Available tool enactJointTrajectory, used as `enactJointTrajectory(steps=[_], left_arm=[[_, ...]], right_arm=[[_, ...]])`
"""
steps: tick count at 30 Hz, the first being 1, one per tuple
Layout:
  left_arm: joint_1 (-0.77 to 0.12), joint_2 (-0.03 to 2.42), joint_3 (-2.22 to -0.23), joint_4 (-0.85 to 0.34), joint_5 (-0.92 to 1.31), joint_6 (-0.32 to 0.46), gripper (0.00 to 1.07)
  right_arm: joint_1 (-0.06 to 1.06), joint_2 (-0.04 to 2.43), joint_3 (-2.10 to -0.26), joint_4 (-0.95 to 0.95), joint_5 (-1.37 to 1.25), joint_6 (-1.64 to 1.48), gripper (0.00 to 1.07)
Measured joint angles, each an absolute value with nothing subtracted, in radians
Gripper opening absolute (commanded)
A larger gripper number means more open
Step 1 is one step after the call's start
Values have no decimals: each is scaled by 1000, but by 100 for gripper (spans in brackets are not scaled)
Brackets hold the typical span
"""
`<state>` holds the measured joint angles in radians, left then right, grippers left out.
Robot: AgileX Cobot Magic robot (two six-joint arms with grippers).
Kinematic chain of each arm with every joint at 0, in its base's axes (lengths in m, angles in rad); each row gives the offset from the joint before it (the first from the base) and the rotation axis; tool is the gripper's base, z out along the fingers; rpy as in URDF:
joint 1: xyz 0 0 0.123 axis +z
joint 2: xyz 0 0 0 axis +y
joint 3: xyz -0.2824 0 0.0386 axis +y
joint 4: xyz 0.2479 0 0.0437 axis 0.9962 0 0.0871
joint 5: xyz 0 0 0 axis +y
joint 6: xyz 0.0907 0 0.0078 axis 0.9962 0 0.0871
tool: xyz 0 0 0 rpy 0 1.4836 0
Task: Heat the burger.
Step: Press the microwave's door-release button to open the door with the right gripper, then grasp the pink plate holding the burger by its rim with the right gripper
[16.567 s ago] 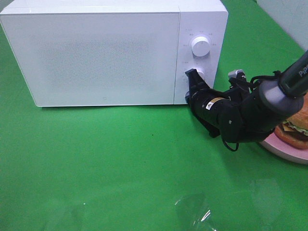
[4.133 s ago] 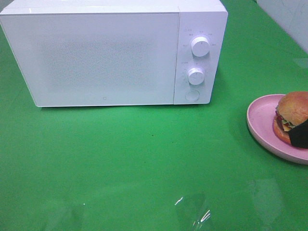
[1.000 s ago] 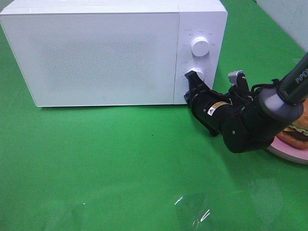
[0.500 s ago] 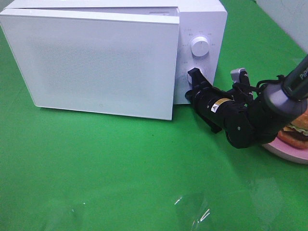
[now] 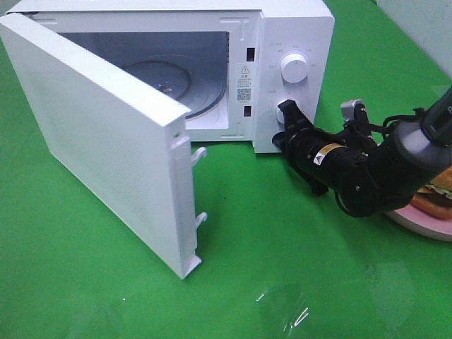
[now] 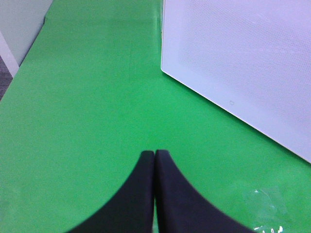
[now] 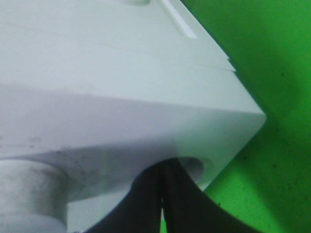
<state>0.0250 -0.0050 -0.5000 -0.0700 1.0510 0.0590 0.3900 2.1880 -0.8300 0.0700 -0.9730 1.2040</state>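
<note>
Pressing against the microwave (image 5: 296, 35) front, our right gripper (image 7: 163, 167) has its fingers squeezed together on nothing, tips at the round release button (image 7: 197, 167). The door (image 5: 99, 141) stands wide open and the glass turntable (image 5: 191, 85) is bare. The burger (image 5: 434, 198) sits on its pink plate (image 5: 417, 220) at the table's right edge, mostly hidden behind our right arm. We judge that arm the main hazard: pulling back carelessly could clip the plate rim or topple the burger. The fingers must spread before any grasp, and a tilted plate could let the burger slide off. Our left gripper (image 6: 154, 160), also pressed shut and empty, is held still, well away from the door.
</note>
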Motion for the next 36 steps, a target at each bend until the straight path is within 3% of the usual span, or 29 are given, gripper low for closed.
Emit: enactJointTrajectory(steps=[9, 13, 15, 19, 22, 24, 26, 32, 36], left_arm=[[25, -5, -500, -70, 1051, 59, 0], [25, -5, -500, -70, 1051, 59, 0], [25, -5, -500, -70, 1051, 59, 0], [25, -5, -500, -70, 1051, 59, 0], [25, -5, -500, -70, 1051, 59, 0], [25, -5, -500, -70, 1051, 59, 0], [25, -5, -500, -70, 1051, 59, 0], [25, -5, -500, -70, 1051, 59, 0], [25, -5, -500, -70, 1051, 59, 0]], right_arm=[[352, 1992, -671, 77, -963, 1104, 11], [352, 1902, -637, 17, -838, 974, 19], [352, 1794, -634, -59, -673, 797, 31], [352, 1693, -636, -81, -452, 605, 43], [352, 1675, -641, -82, -397, 570, 47], [352, 1616, -713, -83, -112, 416, 58], [352, 1606, -772, -90, 41, 341, 63], [349, 1604, -919, -110, 337, 234, 65], [325, 1604, -963, -112, 391, 234, 65]])
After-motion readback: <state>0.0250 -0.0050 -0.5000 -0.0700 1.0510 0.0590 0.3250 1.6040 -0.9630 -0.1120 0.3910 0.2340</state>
